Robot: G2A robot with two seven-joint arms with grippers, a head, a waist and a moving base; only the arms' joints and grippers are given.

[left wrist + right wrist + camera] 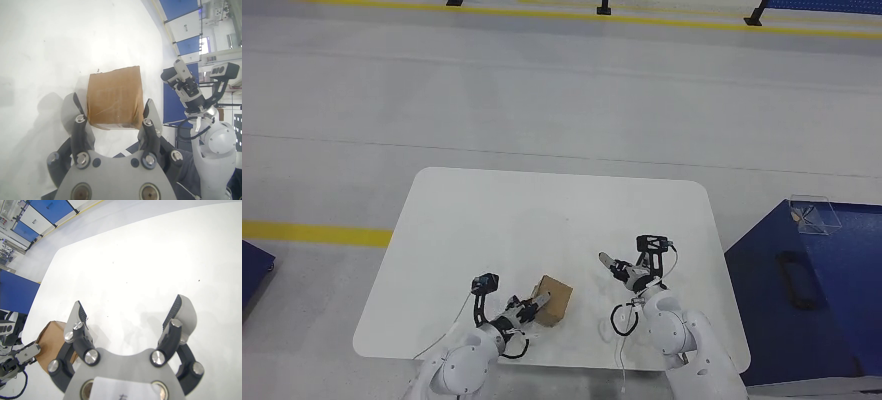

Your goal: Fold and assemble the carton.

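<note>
A small brown cardboard carton stands closed up as a box on the white table, near the front edge. In the left wrist view the carton sits between my left gripper's open fingers, which straddle its near end without clamping it. My left gripper is right at the carton's near side. My right gripper hangs open and empty over bare table to the carton's right. From the right wrist view the right gripper holds nothing, and the carton shows off to the side.
A dark blue bin stands off the table's right side, with a clear container on its top. The table's middle and far half offer free room. Yellow floor lines run beside and beyond the table.
</note>
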